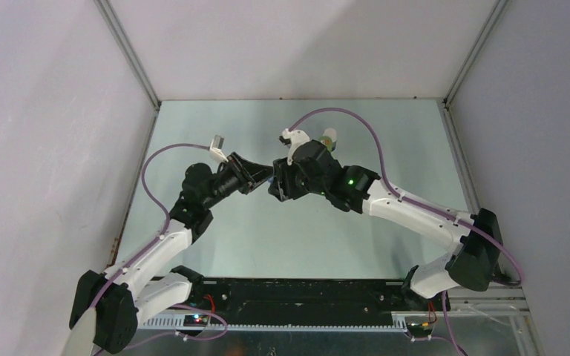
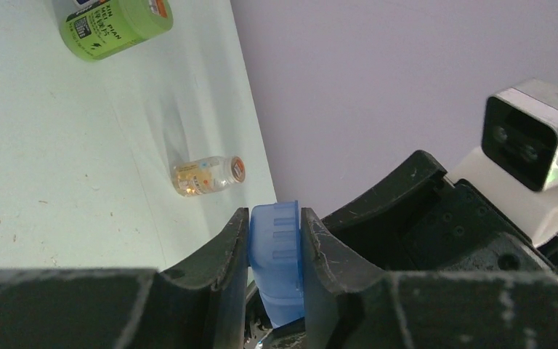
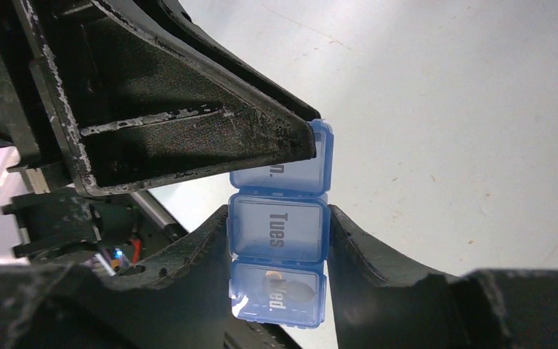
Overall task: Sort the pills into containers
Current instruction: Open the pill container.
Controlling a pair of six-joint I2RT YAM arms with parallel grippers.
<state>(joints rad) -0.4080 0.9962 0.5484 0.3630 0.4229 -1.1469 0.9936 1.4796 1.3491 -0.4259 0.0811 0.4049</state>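
The blue pill box has its top lid's label covered, all but "n.", by the jaws of the left gripper, the pill under "Wed" is blurred, and the green bottle is cut off by the top edge.

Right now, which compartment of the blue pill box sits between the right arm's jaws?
The Tues compartment, middle of the three visible. The left arm's jaws pinch the compartment above it; the Wed compartment lies below.
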